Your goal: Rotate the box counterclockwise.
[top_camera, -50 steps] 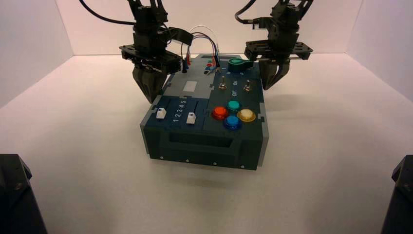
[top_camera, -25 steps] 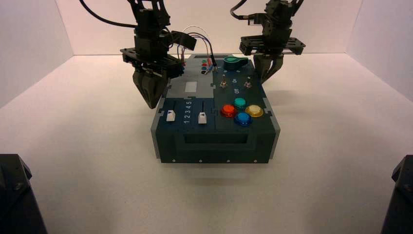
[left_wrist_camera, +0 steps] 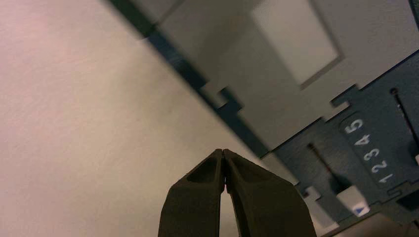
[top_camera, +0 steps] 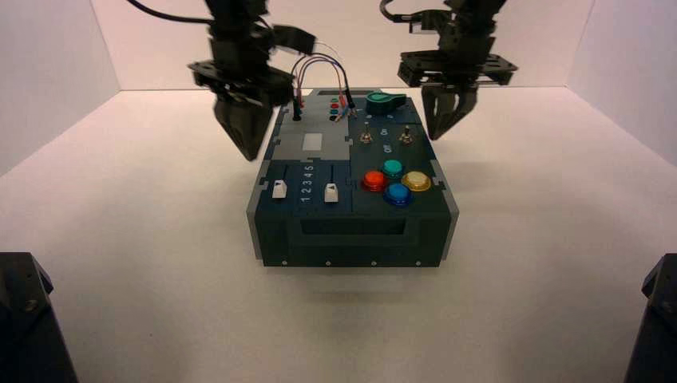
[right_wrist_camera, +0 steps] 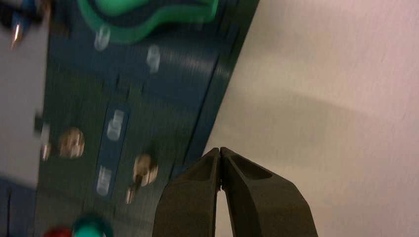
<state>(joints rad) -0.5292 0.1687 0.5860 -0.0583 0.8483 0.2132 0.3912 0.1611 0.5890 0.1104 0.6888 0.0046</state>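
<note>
The box sits mid-table, its long front face square to me, with sliders on the left and four coloured buttons on the right. My left gripper is shut and hangs above the table just off the box's left edge, clear of it. In the left wrist view the gripper is beside the grey panel and the slider scale 1–5. My right gripper, also shut, hovers off the far right edge. The right wrist view shows the gripper beside the toggle switches and the green knob.
Looped wires arch over the box's far end between the two arms. White walls close in the table at the back and both sides. Dark arm bases stand at the near corners.
The box turned counterclockwise from a skewed stance to square with me, then stayed still. Both shut grippers have since lifted up and slightly away from its sides.
</note>
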